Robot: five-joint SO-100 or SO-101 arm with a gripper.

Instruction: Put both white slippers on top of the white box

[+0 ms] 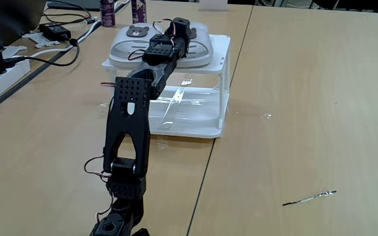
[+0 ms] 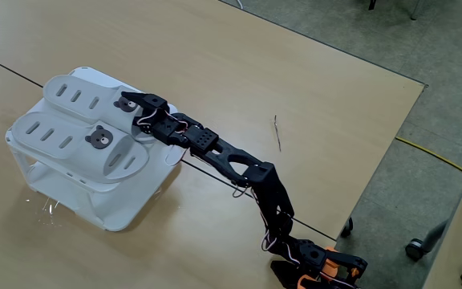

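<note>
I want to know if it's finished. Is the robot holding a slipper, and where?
It cannot be told. The gripper sits at the strap of one pale grey-white rubber slipper on the white plastic box, but its fingers' grip is unclear.

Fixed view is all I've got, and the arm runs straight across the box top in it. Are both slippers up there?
Observer: Yes. In a fixed view the upper slipper and the lower slipper lie side by side, flat on top of the white box.
Operator: And where is the gripper?
Observer: The gripper is right at the bear badge of the upper slipper, at the box edge nearest the arm. It is part open.
</note>
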